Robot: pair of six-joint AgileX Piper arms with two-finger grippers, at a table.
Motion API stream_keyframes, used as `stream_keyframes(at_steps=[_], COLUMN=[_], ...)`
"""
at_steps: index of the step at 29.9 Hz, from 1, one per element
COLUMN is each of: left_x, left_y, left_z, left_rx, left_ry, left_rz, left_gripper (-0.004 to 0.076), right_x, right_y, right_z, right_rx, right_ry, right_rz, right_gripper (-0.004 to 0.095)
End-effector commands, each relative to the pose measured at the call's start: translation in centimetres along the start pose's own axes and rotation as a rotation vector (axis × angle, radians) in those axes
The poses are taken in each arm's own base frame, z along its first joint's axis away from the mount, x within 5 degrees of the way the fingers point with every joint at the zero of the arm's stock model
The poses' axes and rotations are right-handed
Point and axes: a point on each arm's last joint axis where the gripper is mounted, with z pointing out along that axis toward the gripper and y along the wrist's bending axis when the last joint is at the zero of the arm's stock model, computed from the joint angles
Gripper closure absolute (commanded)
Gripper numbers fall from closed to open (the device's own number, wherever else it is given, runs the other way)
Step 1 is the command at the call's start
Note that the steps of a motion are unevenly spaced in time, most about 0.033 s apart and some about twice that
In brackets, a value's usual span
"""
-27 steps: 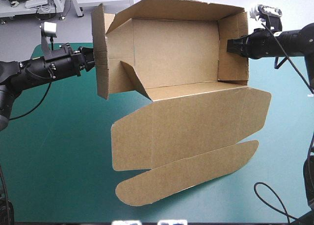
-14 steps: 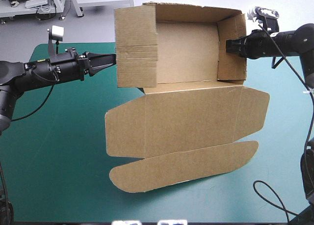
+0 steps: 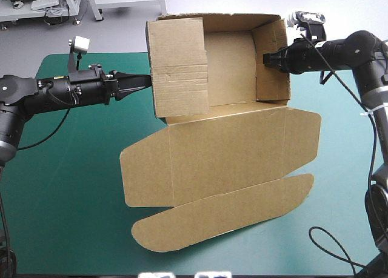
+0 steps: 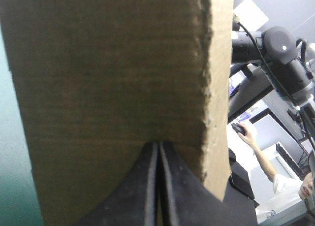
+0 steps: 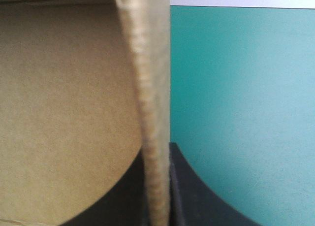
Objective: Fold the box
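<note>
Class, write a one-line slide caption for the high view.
The right pincer clamps one wall of the brown box; the shut left pincer touches the opposite raised wall.

Teal-green cover (image 3: 66,193) on the table fills most of the high view. Beyond the table's far edge there is a light grey floor (image 3: 115,39), smooth and plain. At far left, white metal frame legs (image 3: 97,2) stand on the floor, with a low pale bench (image 3: 27,11) holding clutter beside them. Light is even and bright.
</note>
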Motion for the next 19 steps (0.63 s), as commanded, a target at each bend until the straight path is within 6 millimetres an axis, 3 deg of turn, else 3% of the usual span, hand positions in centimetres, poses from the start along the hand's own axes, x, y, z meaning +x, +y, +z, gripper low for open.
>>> stream_keyframes(at_steps=[1,12,16,19], left_x=[-0.3,-0.2,0.1,0.3], left_y=[-2.9,-2.9,-3.4,-3.6], left_z=[-0.7,-0.5,0.1,0.4], left_rx=[0.105,0.1,0.126,0.136], left_ry=[-0.007,0.002,0.022,0.03], left_rz=[0.033,0.085,0.102,0.106], left_gripper=[0.0733,0.0714,0.0596,0.0463], right_x=[-1.4,-1.4,-1.5,-1.5], right_y=[2.3,2.5,2.4,2.4], right_z=[-2.2,-2.0,-2.1,-2.1], right_rx=[-0.02,-0.013,-0.007,-0.006], right_ry=[-0.116,-0.122,-0.131,-0.135], right_rz=[-0.025,-0.015,-0.008,-0.008], right_gripper=[0.0922,0.0922,0.0922,0.0922])
